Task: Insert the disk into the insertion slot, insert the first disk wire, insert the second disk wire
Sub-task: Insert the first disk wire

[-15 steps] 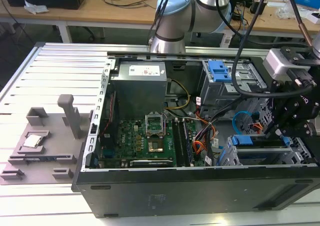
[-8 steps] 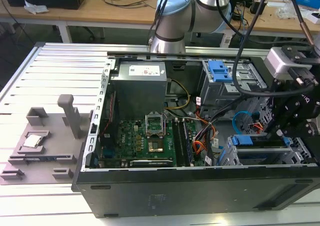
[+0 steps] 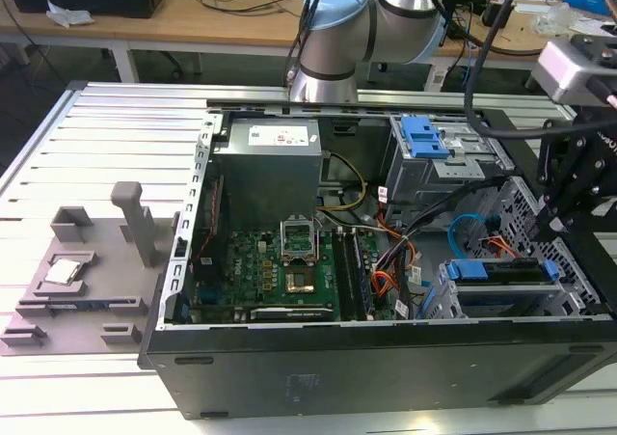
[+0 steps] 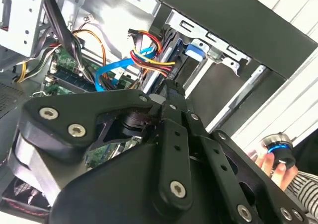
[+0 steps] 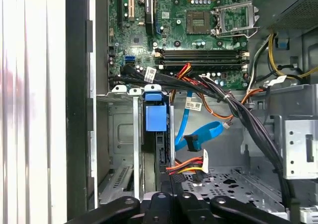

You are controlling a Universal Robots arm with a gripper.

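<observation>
Gripper (image 5: pixel 168 184) narrow at disk (image 5: pixel 155 118) edge; disk in insertion slot (image 5: pixel 121 134); perforated floor (image 5: pixel 233 184) open alongside.

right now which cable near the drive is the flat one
The light-blue cable: a flat ribbon curling to a dark plug; the orange-red-black wires beside it are thin bundled strands.
</observation>
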